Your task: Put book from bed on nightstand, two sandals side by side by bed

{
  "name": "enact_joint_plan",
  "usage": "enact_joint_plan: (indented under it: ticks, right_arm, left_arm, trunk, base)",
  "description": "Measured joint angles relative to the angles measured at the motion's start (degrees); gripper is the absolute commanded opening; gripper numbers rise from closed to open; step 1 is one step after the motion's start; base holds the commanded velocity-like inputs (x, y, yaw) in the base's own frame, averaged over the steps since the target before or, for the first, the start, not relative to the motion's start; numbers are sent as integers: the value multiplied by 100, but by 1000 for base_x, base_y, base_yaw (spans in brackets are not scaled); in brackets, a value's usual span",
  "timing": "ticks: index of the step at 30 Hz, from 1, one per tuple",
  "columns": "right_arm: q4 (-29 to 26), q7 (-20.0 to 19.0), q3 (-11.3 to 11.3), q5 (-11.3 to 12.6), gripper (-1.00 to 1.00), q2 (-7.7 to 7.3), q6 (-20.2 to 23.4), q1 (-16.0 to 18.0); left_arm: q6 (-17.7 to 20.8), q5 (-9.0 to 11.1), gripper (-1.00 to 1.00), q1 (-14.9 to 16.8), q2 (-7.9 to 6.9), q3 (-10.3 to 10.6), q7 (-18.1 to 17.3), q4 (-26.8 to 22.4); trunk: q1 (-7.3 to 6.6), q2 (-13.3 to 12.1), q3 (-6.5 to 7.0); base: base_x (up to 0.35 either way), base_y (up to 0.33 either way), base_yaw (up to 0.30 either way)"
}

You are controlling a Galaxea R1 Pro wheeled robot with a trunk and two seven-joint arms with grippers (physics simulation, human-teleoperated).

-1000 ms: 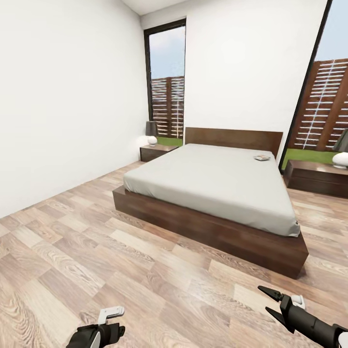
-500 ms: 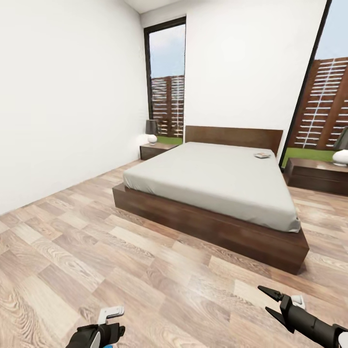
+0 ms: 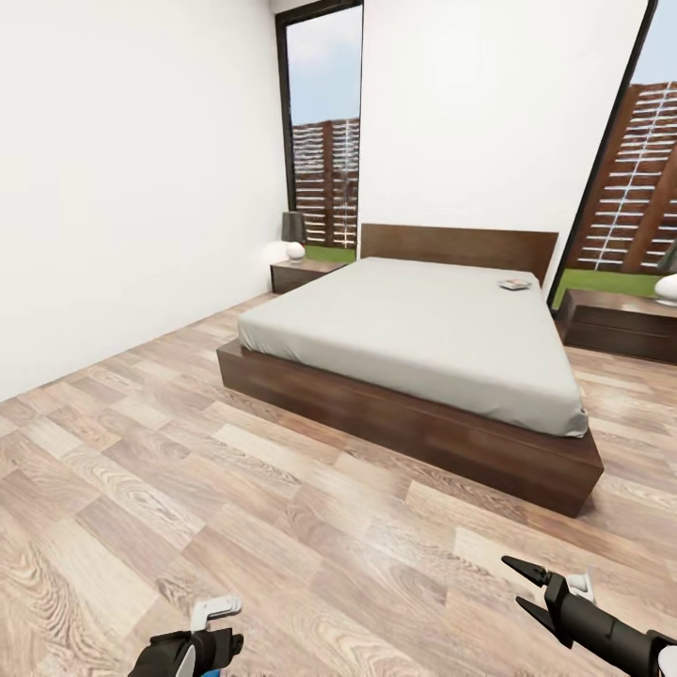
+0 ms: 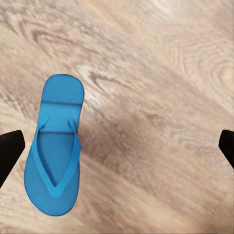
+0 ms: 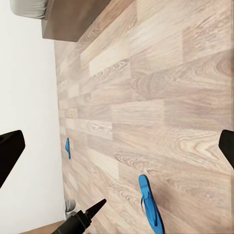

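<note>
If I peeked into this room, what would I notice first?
Probably the big bed with its dark wooden frame, in the middle of the room on the plank floor. A little book lies on the mattress near the headboard. Then the bright blue sandal would pop out, lying flat on the floor under the left gripper, whose fingers are spread wide.

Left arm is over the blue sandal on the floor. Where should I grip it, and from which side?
Come straight down on the flat bright blue sandal, lying sole-down on the wood-plank floor. Probably pinch across its narrower middle, near the raised straps, since the thin sole offers little edge. The left gripper is open and needs shifting sideways over it.
</note>
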State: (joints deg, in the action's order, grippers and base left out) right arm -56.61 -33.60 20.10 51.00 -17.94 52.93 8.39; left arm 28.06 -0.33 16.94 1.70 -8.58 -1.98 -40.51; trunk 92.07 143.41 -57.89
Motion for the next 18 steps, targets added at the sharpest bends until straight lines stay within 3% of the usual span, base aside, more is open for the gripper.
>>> enact_joint_plan:
  ticks: [18]
  right_arm:
    - [0, 7, 0, -1, 100, 8, 1, 0]
  left_arm:
    - [13, -11, 100, 2, -1, -11, 12, -50]
  trunk:
    - [41, 22, -355]
  base:
    - [0, 0, 0]
